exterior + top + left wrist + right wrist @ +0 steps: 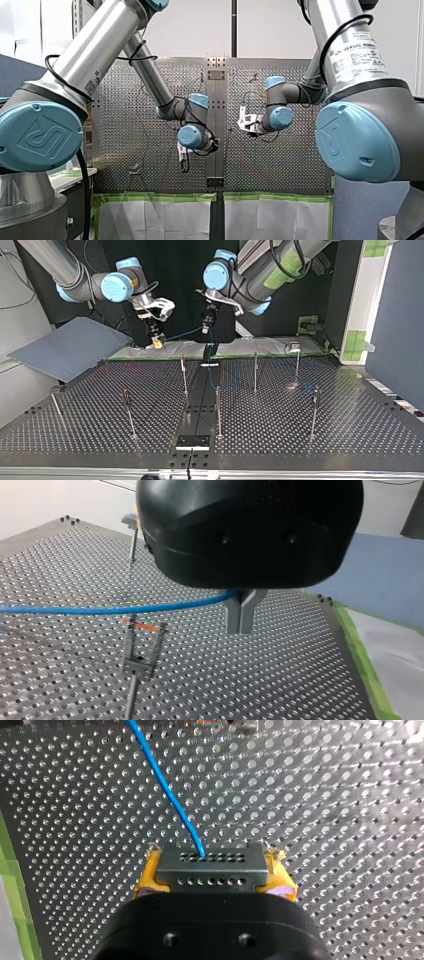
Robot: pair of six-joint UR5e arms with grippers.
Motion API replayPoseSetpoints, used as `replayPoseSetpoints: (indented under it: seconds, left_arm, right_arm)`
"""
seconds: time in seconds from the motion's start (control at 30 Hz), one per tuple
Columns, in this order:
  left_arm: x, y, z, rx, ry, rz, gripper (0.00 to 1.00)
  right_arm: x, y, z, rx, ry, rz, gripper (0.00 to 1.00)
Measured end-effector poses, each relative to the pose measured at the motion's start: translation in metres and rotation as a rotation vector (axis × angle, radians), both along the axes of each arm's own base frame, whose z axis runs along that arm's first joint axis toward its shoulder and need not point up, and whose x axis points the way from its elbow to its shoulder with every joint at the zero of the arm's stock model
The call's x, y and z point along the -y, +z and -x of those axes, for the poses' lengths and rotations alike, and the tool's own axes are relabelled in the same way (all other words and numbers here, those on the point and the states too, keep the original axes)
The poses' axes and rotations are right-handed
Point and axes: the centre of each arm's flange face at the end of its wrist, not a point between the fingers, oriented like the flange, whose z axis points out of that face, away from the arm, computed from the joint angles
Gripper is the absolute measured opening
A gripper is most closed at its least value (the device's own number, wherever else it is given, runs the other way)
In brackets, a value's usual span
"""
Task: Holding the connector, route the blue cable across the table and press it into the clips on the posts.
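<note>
Just beside the far end of the table's dark centre strip [199,400], my right gripper [215,870] was pinching the connector [210,859]. Its yellow pads [147,879] pressed the grey block from both sides. The blue cable [165,785] left the connector's holed face and ran straight ahead over the perforated table [350,410].

Above that same end of the strip hung my left gripper [241,625]. Its metal fingers [232,615] were pressed together, with the cable caught high between them, close under the black body. In the top view the cable hung in a shallow line from this grip to the connector, off the table surface.

Beyond the left gripper the cable stretched on level and passed above a forked clip [142,652] on a thin post, not seated in it. A small orange mark [145,626] showed at the fork's tips.

More thin posts [218,410] stood upright on both sides of the centre strip, all bare of cable as far as I could see. A blue-grey board [70,347] lay well away from the strip, on my right arm's side.
</note>
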Motion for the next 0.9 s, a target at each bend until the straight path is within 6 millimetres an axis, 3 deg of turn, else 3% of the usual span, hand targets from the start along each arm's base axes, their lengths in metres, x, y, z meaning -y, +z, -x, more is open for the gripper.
replayPoseSetpoints:
  seconds: [0.17, 0.5, 0.9]
  left_arm:
    - [0.01, 0.005, -0.01, 0.003, -0.018, 0.022, 0.0]
    - [0.012, -0.011, -0.038, -0.051, 0.014, -0.01, 0.0]
    - [0.025, 0.019, -0.072, -0.023, 0.027, 0.004, 0.0]
  right_arm:
    - [0.008, 0.002, 0.001, 0.011, 0.009, 0.005, 0.0]
    - [0.021, -0.005, 0.005, 0.018, 0.012, -0.004, 0.0]
    - [0.04, 0.003, 0.0, 0.037, 0.03, 0.011, 0.0]
